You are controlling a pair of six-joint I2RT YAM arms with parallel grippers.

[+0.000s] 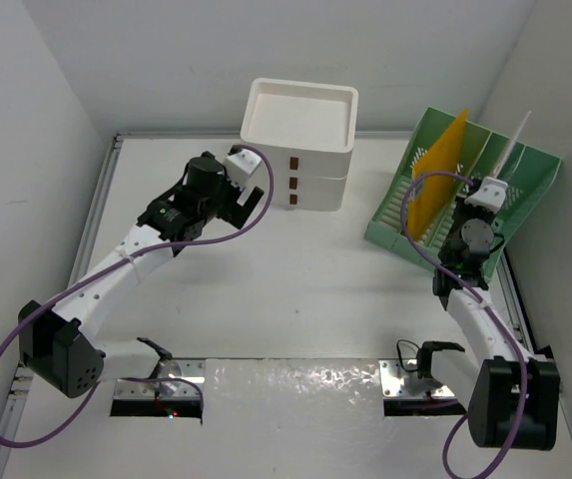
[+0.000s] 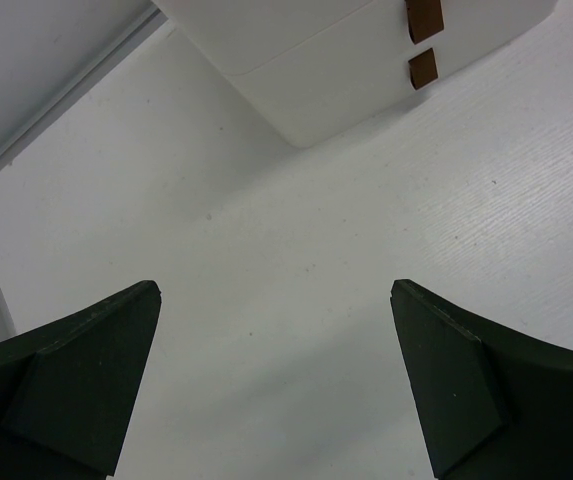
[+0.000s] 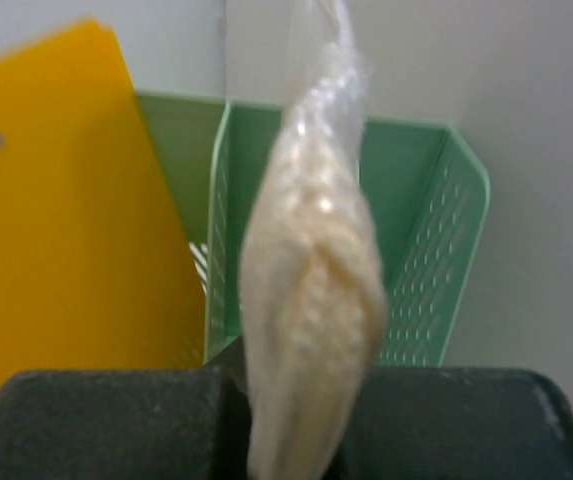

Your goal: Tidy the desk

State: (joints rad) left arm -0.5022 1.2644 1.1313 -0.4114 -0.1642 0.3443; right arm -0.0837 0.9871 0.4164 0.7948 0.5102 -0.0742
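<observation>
Right claw (image 3: 296,400) pinches translucent bag (image 3: 311,270); left claw (image 2: 274,300) gapes wide.

White desk (image 1: 295,289), stacked drawer box (image 1: 300,150) at back, green file rack (image 1: 397,205) right

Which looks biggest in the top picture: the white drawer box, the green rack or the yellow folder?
Largest to smallest in the top view:
1. green rack
2. white drawer box
3. yellow folder, standing edge-on in the rack, so it may look smaller than it is.
</observation>
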